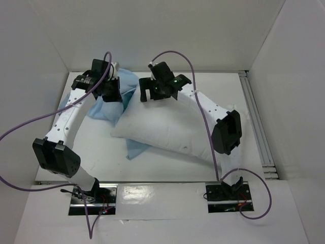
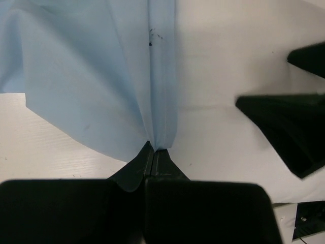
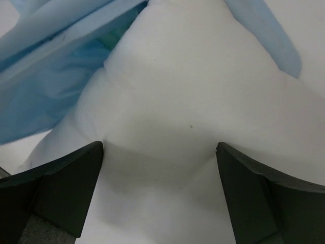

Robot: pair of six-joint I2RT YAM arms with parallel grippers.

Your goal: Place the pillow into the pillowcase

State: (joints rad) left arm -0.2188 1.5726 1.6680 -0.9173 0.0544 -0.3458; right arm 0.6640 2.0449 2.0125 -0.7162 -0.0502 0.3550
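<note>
Evidently the step in hand is opening the pillowcase's mouth and feeding the pillow's far end into it. The pillow (image 1: 167,129), the biggest thing on the white table (image 1: 213,86), lies slantwise: plump, plain white, softly dimpled.

The pillowcase (image 1: 104,107) is bunched against the pillow's far left corner, with a flap poking out from under the pillow's near left edge. It is thin, limp and light blue, with a glimpse of sea-green inside a fold in the right wrist view.

To do this well, the held edge should probably be raised clear of the pillow so the mouth gapes, with only one layer pinched, since two would seal the sack. How many layers are held cannot be told. The pillow's corner likely wants squeezing narrow before it enters, or its bulk may drag the cloth.

The right gripper (image 3: 160,152) hovers at the pillow's far end, jaws spread wide to either side of a bulge, clasping nothing. The left gripper (image 2: 154,151), off the pillow's far left corner, is pinched tight on a creased fold of the pillowcase.
</note>
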